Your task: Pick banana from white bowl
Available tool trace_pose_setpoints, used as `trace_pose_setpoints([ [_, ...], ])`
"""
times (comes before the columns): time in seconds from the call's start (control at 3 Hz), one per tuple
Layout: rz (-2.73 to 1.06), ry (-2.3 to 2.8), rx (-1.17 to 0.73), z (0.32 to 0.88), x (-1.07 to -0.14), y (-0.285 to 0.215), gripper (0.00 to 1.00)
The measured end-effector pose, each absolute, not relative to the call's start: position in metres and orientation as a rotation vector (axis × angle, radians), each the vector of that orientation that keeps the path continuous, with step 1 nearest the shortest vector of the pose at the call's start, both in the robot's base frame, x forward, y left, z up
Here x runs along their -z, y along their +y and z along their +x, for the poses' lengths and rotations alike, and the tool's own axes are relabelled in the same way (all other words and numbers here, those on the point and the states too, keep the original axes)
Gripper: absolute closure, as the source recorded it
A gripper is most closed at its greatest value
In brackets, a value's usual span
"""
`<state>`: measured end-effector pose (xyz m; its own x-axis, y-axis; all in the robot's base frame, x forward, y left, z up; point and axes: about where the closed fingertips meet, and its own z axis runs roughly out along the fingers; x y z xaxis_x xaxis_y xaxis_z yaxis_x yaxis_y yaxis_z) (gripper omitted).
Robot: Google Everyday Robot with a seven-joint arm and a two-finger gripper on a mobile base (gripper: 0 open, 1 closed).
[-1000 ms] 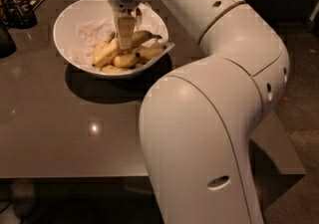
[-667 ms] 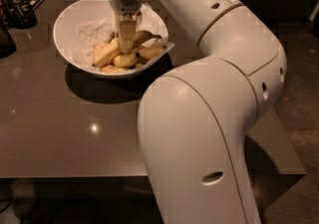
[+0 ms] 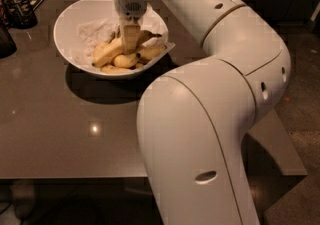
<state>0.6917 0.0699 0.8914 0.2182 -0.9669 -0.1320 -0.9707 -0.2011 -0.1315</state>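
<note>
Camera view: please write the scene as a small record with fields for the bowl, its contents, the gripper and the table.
white bowl: stands on the table, at its far left part
lining: crumpled white paper
contents: a pile of yellow bananas; the banana, the longest, lies at the pile's left
gripper: inside the bowl, pointing down at the pile
table: grey-brown, glossy

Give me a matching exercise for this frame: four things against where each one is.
1 two-finger gripper
2 long curved yellow banana
3 wide glossy white bowl
4 crumpled white paper

A on the glossy grey table
B lining the bowl under the fruit
C lying in the bowl beside shorter bananas
D down inside the bowl, above the fruit

Pairs: 1-D, 2-C, 3-A, 4-B
</note>
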Motion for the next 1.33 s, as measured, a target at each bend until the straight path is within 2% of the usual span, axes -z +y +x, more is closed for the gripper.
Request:
trace_pose_setpoints([
  [0.33,-2.299,1.856,-0.030,0.692,-0.891,0.070,0.84],
  [0.67,-2.299,1.856,-0.030,0.692,-0.891,0.070,1.00],
  [1.33,-2.219,1.702,0.067,0.677,-0.935,0.072,1.00],
])
